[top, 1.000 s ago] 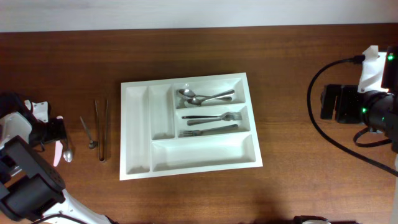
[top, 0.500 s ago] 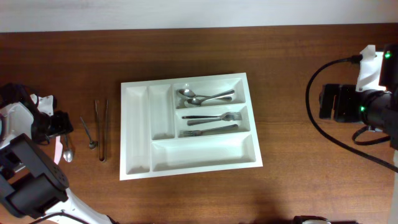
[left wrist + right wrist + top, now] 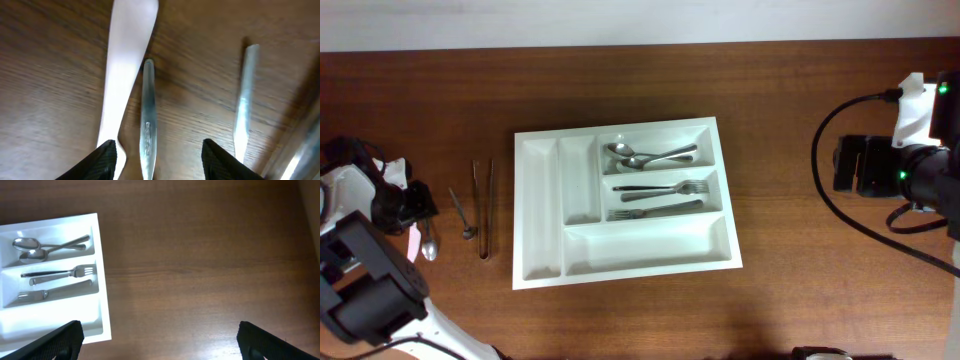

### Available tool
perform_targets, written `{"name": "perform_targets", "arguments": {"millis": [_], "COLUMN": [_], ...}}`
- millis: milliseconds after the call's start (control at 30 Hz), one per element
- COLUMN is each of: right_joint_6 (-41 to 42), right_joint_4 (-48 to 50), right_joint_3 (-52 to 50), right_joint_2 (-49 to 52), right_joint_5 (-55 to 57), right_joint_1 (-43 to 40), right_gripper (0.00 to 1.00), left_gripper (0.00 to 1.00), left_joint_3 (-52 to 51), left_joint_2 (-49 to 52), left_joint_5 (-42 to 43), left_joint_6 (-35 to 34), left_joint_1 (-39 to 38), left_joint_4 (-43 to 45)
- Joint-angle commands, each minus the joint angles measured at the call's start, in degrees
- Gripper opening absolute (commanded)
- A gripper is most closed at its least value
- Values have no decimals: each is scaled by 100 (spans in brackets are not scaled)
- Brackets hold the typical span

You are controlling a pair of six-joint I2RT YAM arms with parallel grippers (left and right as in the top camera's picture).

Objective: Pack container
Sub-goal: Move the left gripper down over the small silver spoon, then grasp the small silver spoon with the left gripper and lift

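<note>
While the overhead view sets the container (image 3: pixel 640 248) mid-tabletop (image 3: pixel 800 90), tongs (image 3: pixel 482 210) lie left of it, near the left hand (image 3: pixel 412 208). Only the left wrist view shows that hand half open, straddling a metal handle (image 3: pixel 148 125) beside a pink handle (image 3: pixel 125 75). In the right wrist view, the right hand (image 3: pixel 165 342) is wide open and empty, with the container at upper left.

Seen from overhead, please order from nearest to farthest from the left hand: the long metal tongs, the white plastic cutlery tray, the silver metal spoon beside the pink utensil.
1. The silver metal spoon, beside the left hand.
2. The long metal tongs, between spoon and tray.
3. The white plastic cutlery tray, mid-table.
</note>
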Motion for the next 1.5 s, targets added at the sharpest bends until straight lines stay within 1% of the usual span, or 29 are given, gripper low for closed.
{"name": "perform_targets", "arguments": {"millis": [0,100,200,400,500,600,733,867,900,1233,1467], "right_joint_6": [72,72,72,72,72,72,72,70,70,72,72], "right_joint_4": [-22,-22,-22,-24,-50,-66,-66,-63,-63,-63,-63], "right_joint_3": [-28,-28,-28,-28,-28,-28,-28,-28,-28,-28,-28], "right_joint_2": [15,15,15,15,15,15,15,15,15,15,15], "right_joint_5": [-35,-35,-33,-33,-33,-33,-33,-33,-33,-33,-33], "right_joint_1": [-48,-48,-48,-48,-48,-48,-48,-48,-48,-48,-48], "right_gripper": [99,99,99,99,99,99,99,99,99,98,99], "left_gripper": [56,55,51,49,46,35,25,3,2,2,2], "left_joint_3": [50,50,50,50,50,50,57,164,236,1574,2769], "left_joint_2": [177,179,192,308,439,522,527,525,525,522,492], "left_joint_5": [-94,-94,-92,-90,-90,-87,-87,-44,-44,-50,-44], "left_joint_6": [-114,-114,-114,-116,-116,-118,-184,-243,-243,-240,-236], "left_joint_1": [15,15,15,13,13,13,13,-11,-26,-529,-1191], "left_joint_4": [26,39,42,13,11,15,48,-55,-122,-1392,-2579]}}
